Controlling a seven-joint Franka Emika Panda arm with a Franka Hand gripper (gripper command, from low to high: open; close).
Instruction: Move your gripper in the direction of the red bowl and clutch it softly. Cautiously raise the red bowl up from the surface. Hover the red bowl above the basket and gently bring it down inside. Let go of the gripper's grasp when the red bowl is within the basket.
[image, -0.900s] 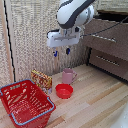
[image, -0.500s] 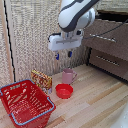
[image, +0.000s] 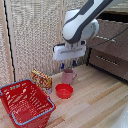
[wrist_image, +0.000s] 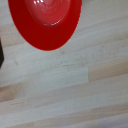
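Observation:
The red bowl (image: 64, 91) sits upright on the wooden surface, in front of a pink mug. It fills the upper part of the wrist view (wrist_image: 47, 20), seen from above. The red basket (image: 34, 114) with a grey-blue rim stands on the exterior view's left of the bowl, apart from it. My gripper (image: 69, 65) hangs open and empty above the bowl and the mug, well clear of both. One dark finger (wrist_image: 1, 52) shows at the edge of the wrist view.
A pink mug (image: 68, 76) stands just behind the bowl. A patterned box (image: 41, 79) stands between the mug and the basket. A wicker screen (image: 30, 40) is behind, and a wooden drawer unit (image: 107, 57) is on the exterior view's right.
My gripper has come down a little and shifted slightly toward the exterior view's right, above the bowl. The bowl, mug and basket have not moved.

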